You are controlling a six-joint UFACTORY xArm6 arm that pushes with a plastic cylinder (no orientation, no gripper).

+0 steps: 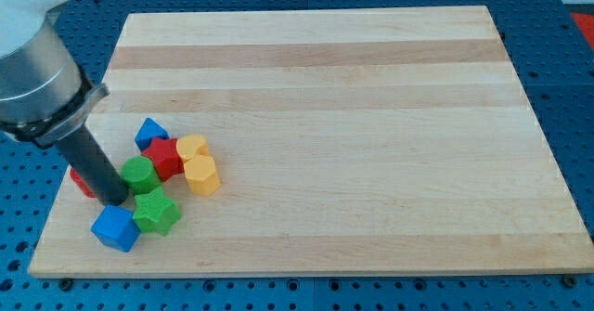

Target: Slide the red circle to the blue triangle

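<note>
— Where's the red circle?
— Just left of my tip (118, 202), the red circle (82, 182) peeks out behind the rod.
— Holding anything?
— No, a bare rod. The blue triangle (149, 133) sits beyond my tip, green circle (140, 174) just to the tip's right.

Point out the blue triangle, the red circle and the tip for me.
blue triangle (149, 133): camera view, on its top face.
red circle (81, 182): camera view, on the sliver showing at the rod's left; the rest is hidden.
my tip (118, 200): camera view, at the rod's very end, beside the green blocks.
</note>
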